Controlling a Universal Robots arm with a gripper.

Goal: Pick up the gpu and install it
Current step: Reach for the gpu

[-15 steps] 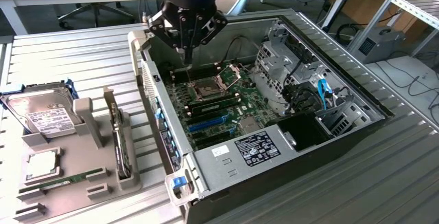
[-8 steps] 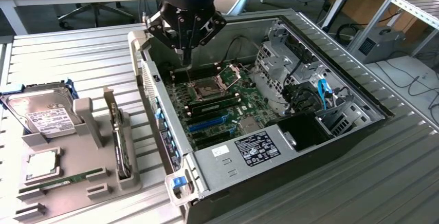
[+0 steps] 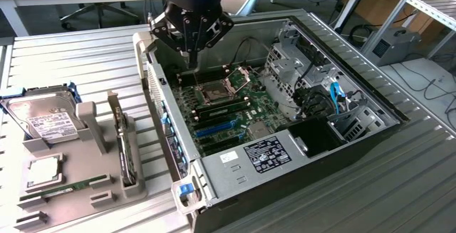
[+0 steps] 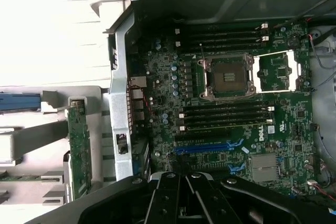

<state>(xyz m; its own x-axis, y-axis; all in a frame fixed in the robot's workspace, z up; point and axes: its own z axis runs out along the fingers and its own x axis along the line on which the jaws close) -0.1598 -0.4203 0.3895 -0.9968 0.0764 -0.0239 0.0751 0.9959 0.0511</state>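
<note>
The gripper (image 3: pixel 191 61) hangs over the open case (image 3: pixel 158 91), above the far part of the motherboard (image 3: pixel 238 107) and near the bare processor socket (image 3: pixel 213 91); its fingers are drawn together to a narrow tip and carry nothing. The gpu (image 3: pixel 128 153) is not in the case; it stands on its long edge in a slot of the grey holder (image 3: pixel 85 129) on the counter (image 3: pixel 78 56), just outside the case's side wall; from the gripper it lies toward the exterior view's left and nearer that camera. Its long axis runs roughly parallel to that wall, from far to near in the exterior view; the hard drive (image 3: pixel 44 119) sits farther left in the same holder. The wall stands between gripper and card; I judge the pickup not yet begun.
</note>
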